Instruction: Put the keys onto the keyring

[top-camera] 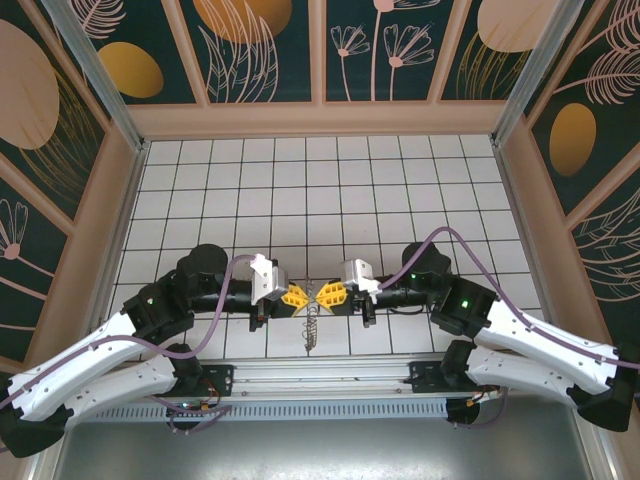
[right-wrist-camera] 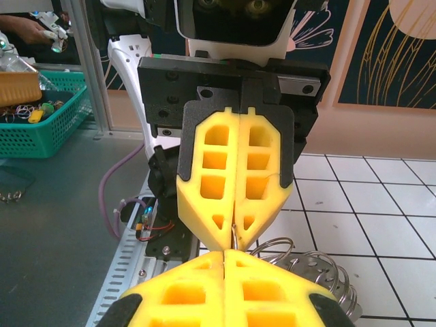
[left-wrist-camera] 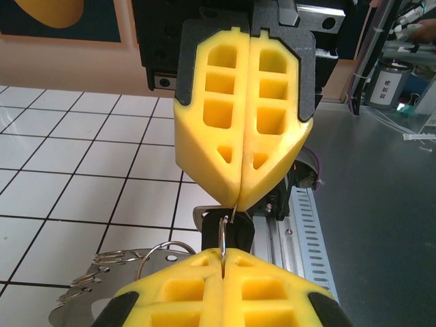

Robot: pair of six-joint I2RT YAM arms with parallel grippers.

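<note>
A: Tip to tip, left gripper and right gripper: 2 pincers pressed together, each pinching keyring wire; other loops dangling just below.
B: Probably light, springy, slippery; best gripped across thin wire edge.

Green basket, white tiled table

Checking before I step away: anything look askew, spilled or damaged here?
Nothing broken or spilled. Only oddity: yellow left claw and right claw pinch one thin silver ring tip to tip, loose rings bunched beneath.
</note>
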